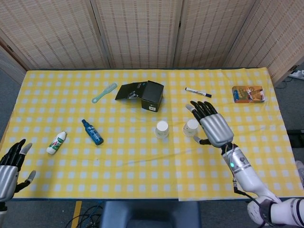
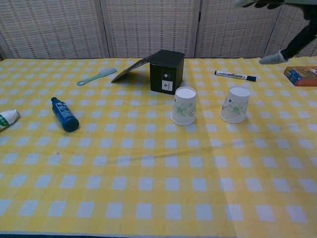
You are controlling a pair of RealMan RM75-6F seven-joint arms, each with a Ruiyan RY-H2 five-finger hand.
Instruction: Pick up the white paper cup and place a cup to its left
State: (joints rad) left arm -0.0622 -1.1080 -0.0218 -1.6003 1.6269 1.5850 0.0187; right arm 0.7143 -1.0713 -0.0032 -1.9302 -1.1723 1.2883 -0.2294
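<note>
Two white paper cups with green leaf prints stand upside down on the yellow checked cloth. One cup [image 1: 162,128] [image 2: 184,106] is near the middle, in front of the black box. The other cup [image 1: 191,127] [image 2: 236,104] stands to its right, a short gap between them. My right hand [image 1: 212,125] [image 2: 280,50] hangs raised above and right of the right-hand cup, fingers spread, holding nothing. My left hand [image 1: 10,166] shows at the lower left corner of the head view, off the table, fingers apart and empty.
A black box [image 1: 152,95] with its flap open sits behind the cups. A marker [image 1: 198,92] and an orange box [image 1: 248,93] lie to the right. On the left are a blue bottle [image 1: 92,132], a white bottle [image 1: 56,142] and a teal brush [image 1: 104,92].
</note>
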